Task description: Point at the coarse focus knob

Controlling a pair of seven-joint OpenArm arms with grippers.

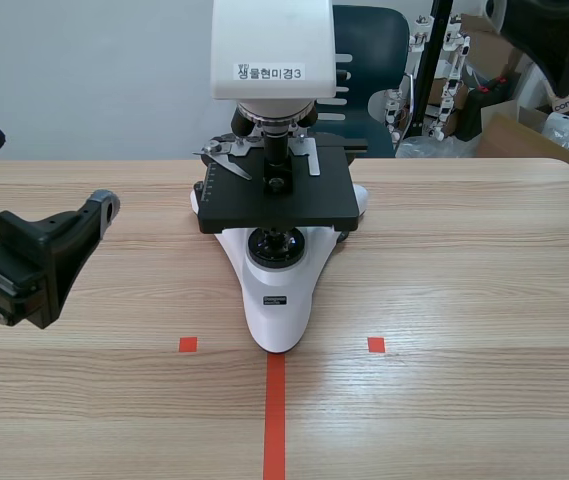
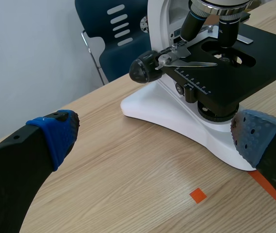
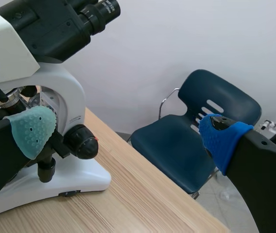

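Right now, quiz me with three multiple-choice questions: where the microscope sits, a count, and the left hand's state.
1. Where does the microscope stand?
A. on a chair
B. at the far end of the orange tape line
C. on the floor

2. How many small orange squares flank its base?
A. one
B. two
C. four

3. The left hand is:
A. open
B. shut on a knob
C. shut on a slide

Answers: B, its white base meets the line's end; B, one square on each side; A, its fingers stand apart, holding nothing.
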